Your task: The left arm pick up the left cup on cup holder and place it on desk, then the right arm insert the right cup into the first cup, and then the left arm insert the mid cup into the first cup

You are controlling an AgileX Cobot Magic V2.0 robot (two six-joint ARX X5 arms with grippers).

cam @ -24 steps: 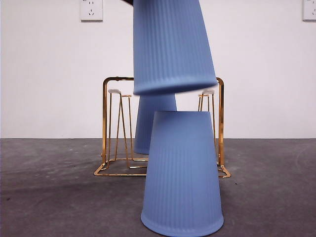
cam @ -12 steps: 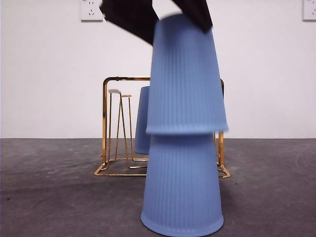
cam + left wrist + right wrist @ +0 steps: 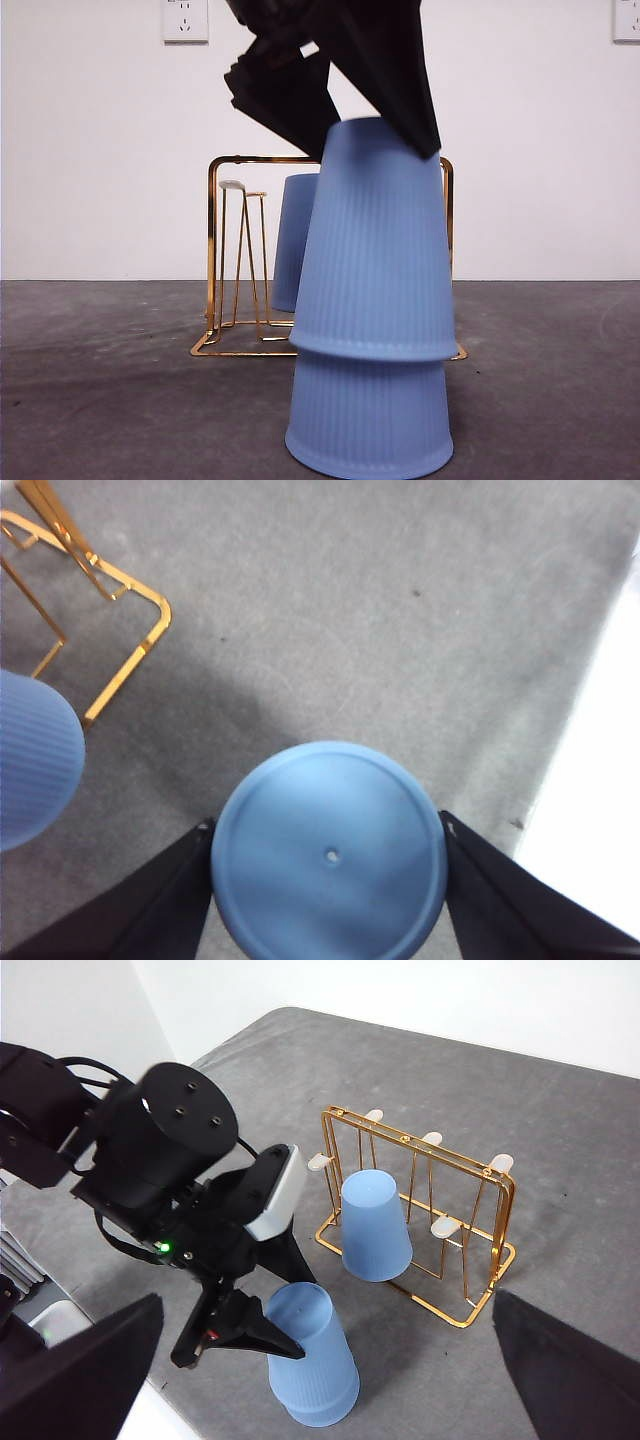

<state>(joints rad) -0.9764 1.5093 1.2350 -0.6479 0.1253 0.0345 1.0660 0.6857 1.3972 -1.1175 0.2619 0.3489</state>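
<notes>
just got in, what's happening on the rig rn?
The left gripper is clamped on an upside-down blue cup and has it slid partway over another inverted blue cup standing on the desk. One more blue cup sits on the gold cup holder behind the stack. The right gripper is open, holds nothing and hangs high above the scene.

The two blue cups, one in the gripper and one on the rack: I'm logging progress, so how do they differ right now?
The held cup sits nested over another cup on the desk, the left gripper clamping it; the rack cup hangs on the cup holder, untouched. The held cup is in front of the holder, the rack cup inside it. Both are blue, ribbed and upside down.
</notes>
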